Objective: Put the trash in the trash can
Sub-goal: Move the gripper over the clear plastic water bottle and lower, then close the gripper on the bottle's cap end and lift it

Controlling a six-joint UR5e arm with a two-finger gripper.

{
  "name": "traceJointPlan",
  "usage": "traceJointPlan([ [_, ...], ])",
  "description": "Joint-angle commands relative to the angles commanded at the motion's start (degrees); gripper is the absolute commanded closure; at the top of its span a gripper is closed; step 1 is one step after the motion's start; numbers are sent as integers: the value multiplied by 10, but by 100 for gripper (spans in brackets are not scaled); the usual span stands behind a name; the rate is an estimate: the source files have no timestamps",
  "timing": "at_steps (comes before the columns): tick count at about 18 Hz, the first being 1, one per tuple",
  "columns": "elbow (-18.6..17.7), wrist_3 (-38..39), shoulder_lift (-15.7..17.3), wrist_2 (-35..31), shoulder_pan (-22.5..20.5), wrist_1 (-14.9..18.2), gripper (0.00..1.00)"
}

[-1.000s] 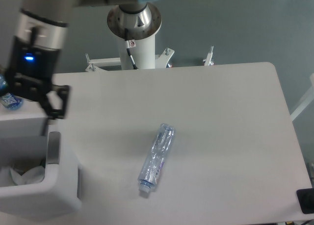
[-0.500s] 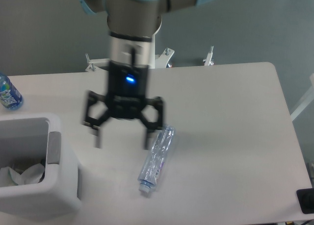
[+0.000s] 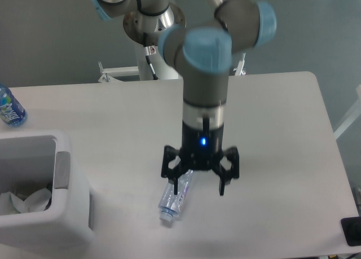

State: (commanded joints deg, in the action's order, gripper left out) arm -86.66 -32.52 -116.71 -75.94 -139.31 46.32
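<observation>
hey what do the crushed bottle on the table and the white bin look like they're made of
Crushed bottle: thin clear plastic, glossy; the table shows through its dented, creased wall, and the cap is pale. Trash can: looks like moulded white plastic with a smooth matte finish, thick walls and rounded corners; the grey rim patch is unclear.

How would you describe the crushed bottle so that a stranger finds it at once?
Start at the white bin on the table's left edge and look right. The crushed bottle lies flat under the open gripper. Unlike the blue-labelled bottle, it is clear and flattened.
</observation>
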Motion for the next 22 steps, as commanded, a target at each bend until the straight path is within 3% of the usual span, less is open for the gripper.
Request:
traceJointPlan([
  [5,4,0,-57,-10,18,-4,0],
  [10,4,2,-81,-25,39,-4,0],
  [15,26,8,-114,-47,63,-4,0],
  [22,15,20,-123,-72,76,-5,0],
])
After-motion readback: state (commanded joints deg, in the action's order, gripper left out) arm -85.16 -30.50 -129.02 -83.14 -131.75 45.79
